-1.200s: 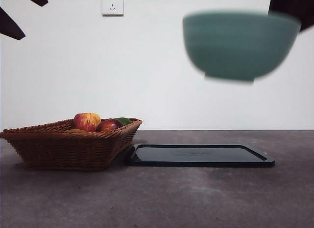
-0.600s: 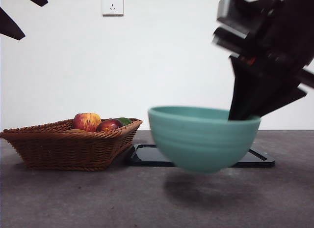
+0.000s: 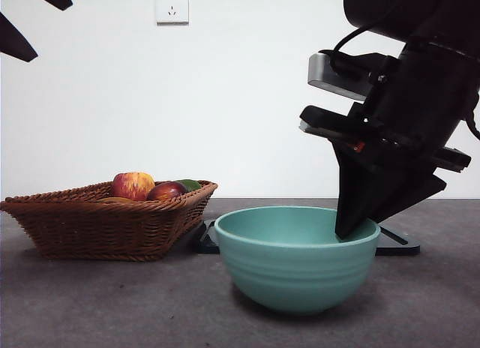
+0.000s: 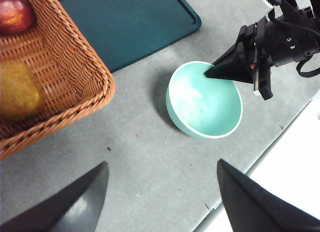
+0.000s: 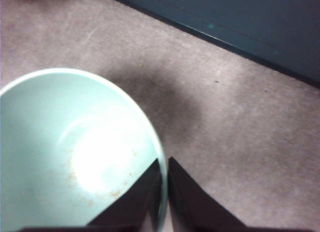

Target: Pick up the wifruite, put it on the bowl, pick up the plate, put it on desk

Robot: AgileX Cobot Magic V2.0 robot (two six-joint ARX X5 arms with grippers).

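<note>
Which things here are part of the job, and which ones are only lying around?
Part of the job:
- bowl, its rim pinched by the right tool
- desk under it

Only lying around:
- brownish oval fruit in the basket
- wicker basket
- red-yellow apple
- dark tray
- left tool, waiting open

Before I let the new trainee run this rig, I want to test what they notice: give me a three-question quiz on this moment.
1. True or false: the right tool grips the rim of the bowl.
2. Where does the bowl rest?
A. on the desk
B. on the dark tray
C. in the wicker basket
3. Fill in: the left tool holds ____.

Key
1. True: one jaw sits inside the rim, the other outside.
2. A, in front of the tray.
3. Nothing; its jaws are spread above the desk.
</note>
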